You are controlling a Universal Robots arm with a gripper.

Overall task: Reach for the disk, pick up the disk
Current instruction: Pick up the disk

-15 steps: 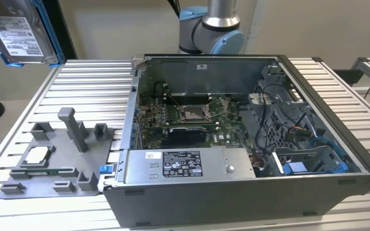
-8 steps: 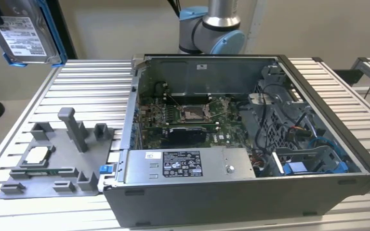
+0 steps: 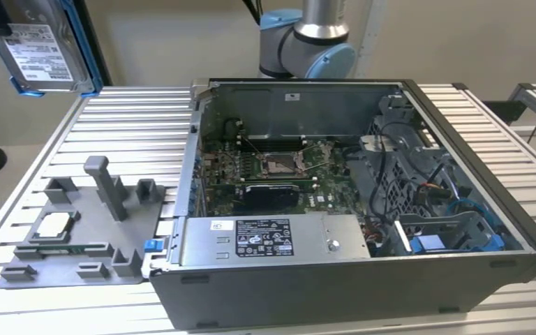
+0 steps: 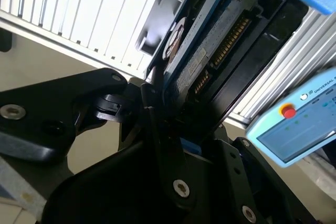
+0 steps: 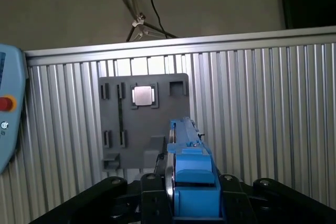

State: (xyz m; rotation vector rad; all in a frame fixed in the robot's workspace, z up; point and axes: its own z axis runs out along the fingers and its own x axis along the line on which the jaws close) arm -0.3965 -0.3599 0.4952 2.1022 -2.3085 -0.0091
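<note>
Gripper (image 5: 192, 199) has its jaws clamped on the disk (image 3: 41, 46), which hangs in the air at the exterior view's left, well above the slatted table (image 3: 109, 118). Its white printed label faces out, with the blue bracket round it. Processor chip (image 5: 143, 95) sits in the grey tray (image 5: 169, 115).

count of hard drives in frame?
1. The disk is clamped in the gripper, up at the exterior view's top left. Parts of the case are hidden, so another could sit there.

Soft, even room light. In the second wrist view, glare bleaches the slatted table (image 4: 63, 9); my claw (image 4: 173, 114) sits in shadow.
</note>
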